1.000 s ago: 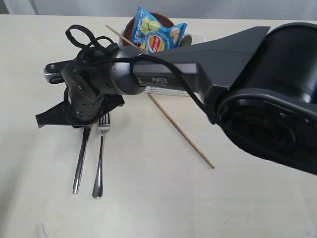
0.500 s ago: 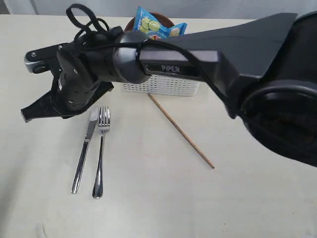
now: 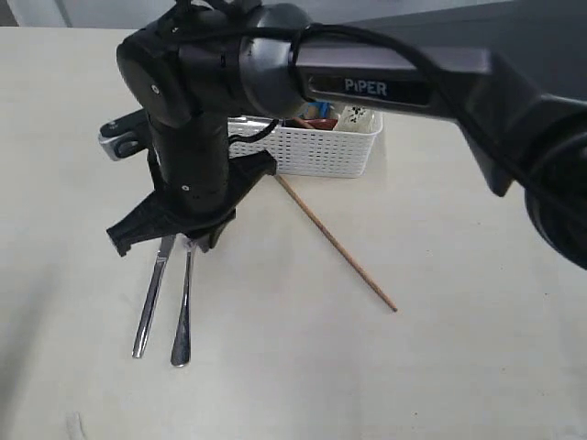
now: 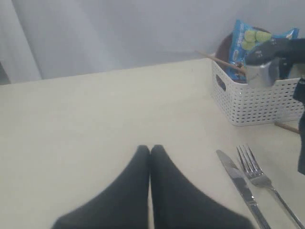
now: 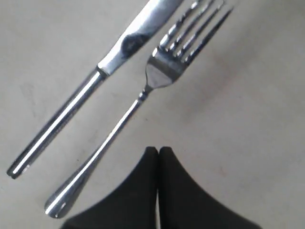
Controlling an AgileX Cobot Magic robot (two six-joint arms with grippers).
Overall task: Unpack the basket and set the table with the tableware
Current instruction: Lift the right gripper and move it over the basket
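Note:
A steel knife and fork lie side by side on the cream table. My right gripper hangs just above their upper ends, pointing down. In the right wrist view its tips are shut and empty, beside the fork and the knife. The white lattice basket behind the arm holds a brown bowl. One wooden chopstick lies slanted on the table. My left gripper is shut and empty over bare table, left of the knife.
The left wrist view shows the basket with a blue chips bag, a brown bowl and a second chopstick sticking out of it. The right arm's long black links span the upper right of the exterior view.
The right arm has swung from the left back over the knife and fork and turned its gripper downward. It stayed shut. Knife, fork and chopstick have not moved.

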